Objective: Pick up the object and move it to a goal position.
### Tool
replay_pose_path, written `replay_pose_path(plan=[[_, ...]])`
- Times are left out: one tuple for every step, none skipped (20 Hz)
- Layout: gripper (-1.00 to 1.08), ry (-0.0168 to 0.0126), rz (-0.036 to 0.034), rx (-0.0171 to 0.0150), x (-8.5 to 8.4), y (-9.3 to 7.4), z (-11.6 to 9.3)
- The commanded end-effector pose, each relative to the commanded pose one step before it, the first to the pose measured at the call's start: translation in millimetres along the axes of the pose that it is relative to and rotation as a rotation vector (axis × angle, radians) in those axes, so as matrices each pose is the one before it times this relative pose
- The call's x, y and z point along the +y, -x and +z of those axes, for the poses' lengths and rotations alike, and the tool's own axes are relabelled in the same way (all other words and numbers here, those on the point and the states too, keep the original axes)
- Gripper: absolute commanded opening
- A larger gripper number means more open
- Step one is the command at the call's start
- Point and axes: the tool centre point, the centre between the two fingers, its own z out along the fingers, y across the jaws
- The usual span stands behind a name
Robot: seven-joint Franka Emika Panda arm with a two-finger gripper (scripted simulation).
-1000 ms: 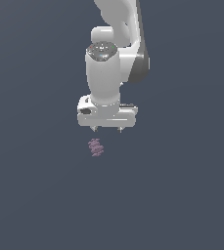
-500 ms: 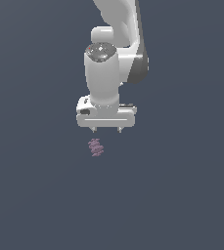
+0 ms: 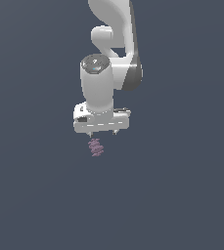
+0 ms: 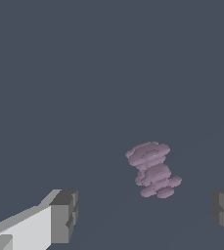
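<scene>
- Exterior view: the white gripper point(image 3: 102, 133) hangs just above the small purple screw-like object point(image 3: 96, 147), which lies on the dark table point(image 3: 182, 195), slightly toward the exterior view's left of the gripper's middle. Nothing is held; this looks like the approach before the grasp.
- Wrist view: the fingers point(image 4: 64, 216) stand wide apart, with the object point(image 4: 152, 170) between them and nearer one side. The next move likely calls for centring, descending, then closing.

Plain dark slate-blue surface point(image 3: 35, 195).
</scene>
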Motion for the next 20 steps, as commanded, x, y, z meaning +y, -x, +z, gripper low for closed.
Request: replay_pose_path(plan=[[1.00,0.00222,-0.04877,-0.00496,6.44,2.01,9.98],[1.00,0.00080,-0.02215,-0.00212,2.74,1.04,4.45],[1.00,0.00070,-0.02313,-0.00221,2.80,1.18,4.64],[1.00,0.00057,-0.02323,-0.00221,2.75,1.29,4.66],[1.00,0.00044,-0.02310,-0.00219,2.66,1.37,4.62],[1.00,0.00030,-0.02206,-0.00207,2.48,1.40,4.41],[1.00,0.00018,-0.02089,-0.00194,2.28,1.40,4.17],[1.00,0.00007,-0.01970,-0.00181,2.10,1.39,3.93],[1.00,-0.00001,-0.01852,-0.00168,1.91,1.36,3.69],[1.00,-0.00008,-0.01734,-0.00155,1.74,1.32,3.45],[1.00,-0.00014,-0.01615,-0.00142,1.58,1.27,3.21],[1.00,-0.00018,-0.01496,-0.00130,1.43,1.21,2.97],[1.00,-0.00021,-0.01378,-0.00118,1.28,1.14,2.74],[1.00,-0.00023,-0.01256,-0.00106,1.15,1.07,2.50],[1.00,-0.00024,-0.01138,-0.00094,1.01,0.98,2.26],[1.00,-0.00023,-0.01018,-0.00083,0.89,0.89,2.02],[1.00,-0.00022,-0.00898,-0.00073,0.77,0.80,1.78],[1.00,-0.00021,-0.00780,-0.00062,0.65,0.70,1.54],[1.00,-0.00019,-0.00658,-0.00052,0.55,0.60,1.30],[1.00,-0.00016,-0.00540,-0.00042,0.44,0.49,1.07]])
